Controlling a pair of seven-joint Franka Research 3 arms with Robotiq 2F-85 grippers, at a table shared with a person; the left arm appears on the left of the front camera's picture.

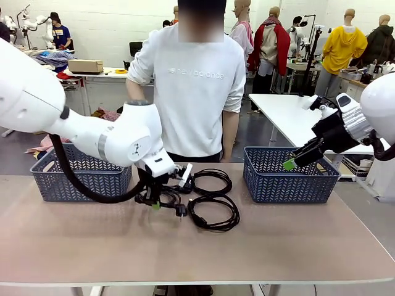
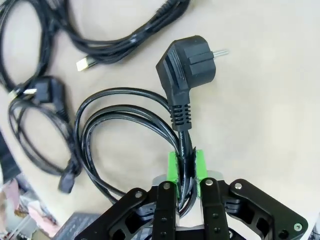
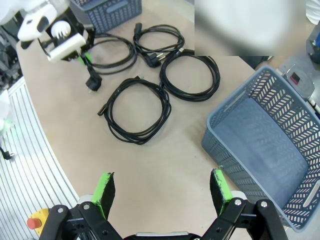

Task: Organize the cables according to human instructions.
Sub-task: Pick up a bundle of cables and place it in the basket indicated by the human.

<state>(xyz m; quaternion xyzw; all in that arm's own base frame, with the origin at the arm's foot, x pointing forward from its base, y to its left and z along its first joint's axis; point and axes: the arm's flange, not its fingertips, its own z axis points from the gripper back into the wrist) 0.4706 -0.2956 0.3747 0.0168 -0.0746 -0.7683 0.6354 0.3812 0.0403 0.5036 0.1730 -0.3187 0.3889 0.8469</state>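
Beige worktop (image 1: 74,246) carries four coils (image 3: 137,110); my left pincer (image 2: 186,162) clamps one power cord (image 2: 125,91) behind its plug (image 2: 187,60), bunching strands for lifting; my right pincer (image 3: 161,175) gapes empty beside the basket (image 3: 250,95).

The room is bright with even, soft light from above, so the table (image 1: 278,246) shows only a pale sheen and the cables (image 1: 213,196) throw faint, short shadows close under them. In the left wrist view the plug (image 2: 186,62) is sharp, with a soft shadow beside it, while the bottom left corner is blurry. The right wrist view is clear but wide-angle, so the table edge and the basket (image 3: 270,95) bend near the borders
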